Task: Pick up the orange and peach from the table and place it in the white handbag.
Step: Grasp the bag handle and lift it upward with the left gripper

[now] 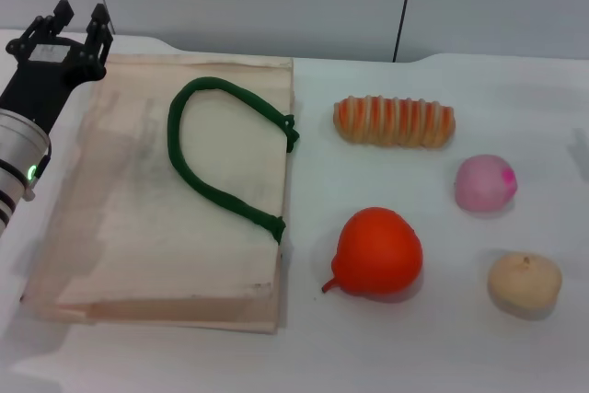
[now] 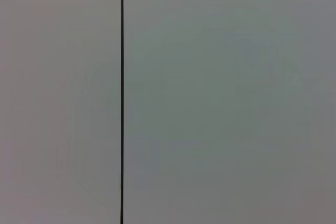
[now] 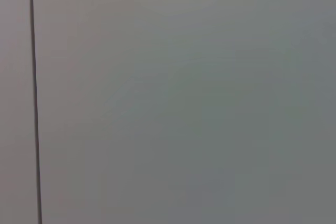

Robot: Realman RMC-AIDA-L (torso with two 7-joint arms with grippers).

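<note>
The glossy orange-red orange (image 1: 378,252) with a small tail lies on the table just right of the white handbag (image 1: 138,227). The handbag lies flat, cream cloth with a dark green loop handle (image 1: 216,156) on top. The pale pink peach (image 1: 485,182) sits further right, behind the orange. My left gripper (image 1: 79,18) hovers at the bag's far left corner, its black fingers apart and empty. The right gripper is out of view. Both wrist views show only a grey wall with a dark seam.
A long orange-and-cream striped roll (image 1: 394,121) lies behind the orange. A pale tan round fruit (image 1: 524,281) sits at the front right. The white table (image 1: 414,356) ends at a grey wall at the back.
</note>
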